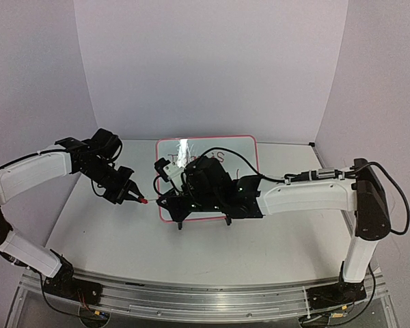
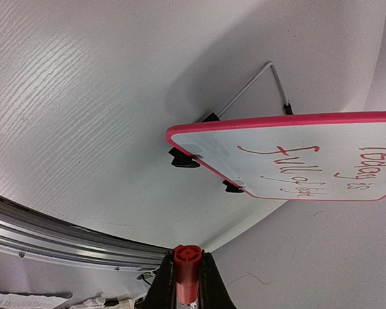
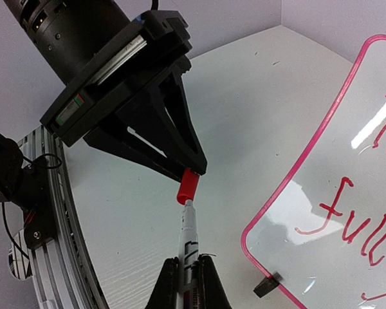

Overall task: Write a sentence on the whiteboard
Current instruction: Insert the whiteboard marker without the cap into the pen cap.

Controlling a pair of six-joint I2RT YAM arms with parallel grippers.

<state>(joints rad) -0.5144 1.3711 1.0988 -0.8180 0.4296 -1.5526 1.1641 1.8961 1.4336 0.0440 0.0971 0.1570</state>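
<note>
The whiteboard lies at the table's middle back, red-pink framed, with the red sentence in two lines on it. My left gripper is shut on a red marker cap just left of the board's near corner. My right gripper is shut on the white marker, which points at the left gripper. The marker's tip sits at the mouth of the cap. In the top view both grippers meet nose to nose, and the right arm hides much of the board.
Black clip feet stick out from the board's near edge, and a thin wire stand lies beyond it. The metal rail runs along the table's front edge. Grey walls close in at the back and sides.
</note>
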